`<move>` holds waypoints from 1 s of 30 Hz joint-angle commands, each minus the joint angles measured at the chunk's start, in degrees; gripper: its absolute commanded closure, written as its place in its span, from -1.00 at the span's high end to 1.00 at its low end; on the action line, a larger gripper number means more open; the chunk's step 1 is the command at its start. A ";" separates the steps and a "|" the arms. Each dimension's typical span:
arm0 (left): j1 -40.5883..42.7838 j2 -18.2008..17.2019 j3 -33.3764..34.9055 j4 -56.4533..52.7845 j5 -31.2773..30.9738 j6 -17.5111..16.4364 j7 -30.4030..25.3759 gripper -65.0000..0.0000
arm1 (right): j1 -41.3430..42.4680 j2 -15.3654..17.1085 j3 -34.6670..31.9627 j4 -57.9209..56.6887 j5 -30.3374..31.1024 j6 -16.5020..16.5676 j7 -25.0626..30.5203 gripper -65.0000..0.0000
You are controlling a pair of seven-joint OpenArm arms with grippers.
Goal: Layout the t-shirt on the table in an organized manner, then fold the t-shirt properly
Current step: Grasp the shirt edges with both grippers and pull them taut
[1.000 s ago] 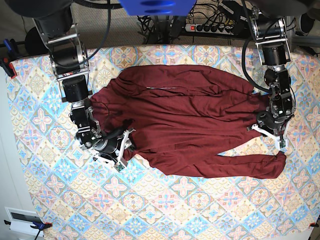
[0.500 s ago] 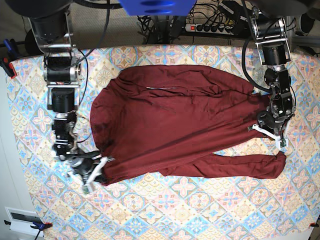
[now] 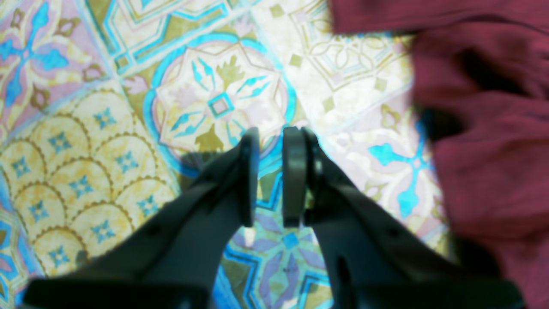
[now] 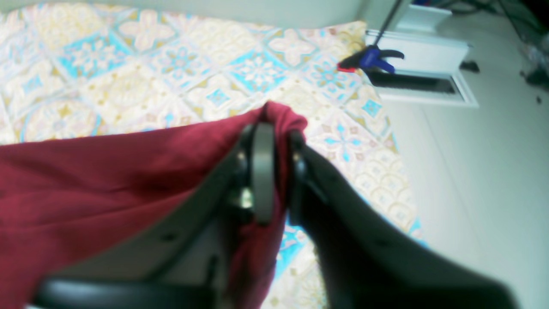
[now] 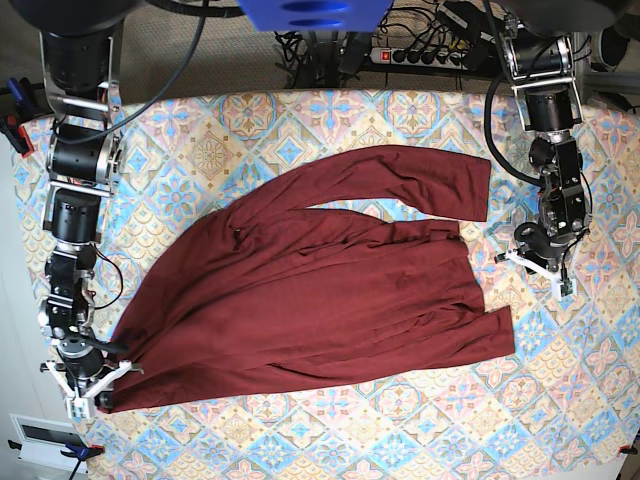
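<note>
The large dark maroon knit t-shirt (image 5: 310, 305) lies spread diagonally across the desk (image 5: 300, 440), which carries a pastel blue, pink and cream tile-pattern cloth. One corner of the garment reaches the lower left of the base view; the two long sleeves point toward the right side of the frame.

**Pincer state**
- Right pincer (image 4: 274, 171): jaws narrow, clamped on a bunched corner of the maroon fabric. In the base view it sits at the lower left, close to the desk edge.
- Left pincer (image 3: 270, 176): jaws narrow, with a slim gap and nothing between them. It hovers over bare patterned cloth; the fabric lies beside it at the right of the wrist view, apart from the fingers.

**Hazards from this position**
1. Overhang. The held corner is near the lower left edge of the desk. Further outward pull would likely drag the hem off the surface, near the blue clamp (image 4: 373, 60).
2. Skewed layout. Only one corner is held. Pulling with the opposite side unanchored would probably rotate the whole garment rather than flatten it.
3. Bunched grip. The fabric is gathered in the jaws. Release here may leave a crumpled corner that spoils later fold lines.
4. Sleeve disorder. The upper sleeve lies apart from the body, and the lower one runs along it; folding before straightening both risks trapped creases.
</note>
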 commanded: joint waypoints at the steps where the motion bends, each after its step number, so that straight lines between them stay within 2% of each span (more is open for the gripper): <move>1: -1.35 -0.99 -0.37 1.14 -0.01 -0.07 -1.22 -0.69 | 2.11 0.76 -0.54 1.22 -1.80 -0.17 1.45 -0.59; 4: -1.35 -0.99 -0.37 1.14 -0.01 -0.24 -1.22 -0.69 | 1.59 0.50 -2.04 1.66 -6.46 -0.17 -2.42 -0.34; 6: -1.00 -0.99 -0.28 2.90 -0.10 -0.33 -1.04 -0.68 | -1.58 0.59 -2.21 2.28 -6.46 -0.17 -5.14 -0.28; 11: 5.77 -1.34 0.16 13.80 -5.46 -4.20 -0.43 -0.67 | -11.25 0.59 -2.21 14.58 -6.37 -0.08 -6.11 -0.29; 13: 6.65 -1.43 0.16 15.65 -7.84 -4.73 3.00 -0.67 | -15.29 0.59 -2.21 19.51 -6.37 -0.08 -6.99 -0.29; 15: 7.00 -1.43 -0.11 16.53 -10.56 -4.73 7.04 -0.67 | -19.07 0.59 -2.12 23.90 -6.37 -0.08 -7.95 -0.29; 17: 7.18 -1.43 -0.02 16.35 -13.82 -4.81 8.80 -0.67 | -22.68 0.59 -2.12 28.39 -6.37 -0.08 -8.22 -0.29; 22: 6.74 -0.90 0.33 14.86 -15.57 -4.81 8.80 -0.67 | -31.29 0.50 -2.12 35.77 -6.37 -0.08 -8.22 -0.29; 24: 6.39 0.51 2.00 14.33 -15.14 -4.81 8.80 -0.66 | -33.93 0.24 -2.12 37.88 -6.37 -0.08 -8.22 -0.29; 26: 5.33 0.68 4.29 13.45 -15.05 -4.73 8.89 -0.57 | -35.78 -0.29 -1.95 39.38 -6.37 -0.08 -8.22 -0.29; 30: 4.28 2.00 7.98 11.52 -15.57 -4.46 8.80 -0.21 | -38.68 -0.73 -1.86 42.37 -6.28 -0.08 -8.22 -0.29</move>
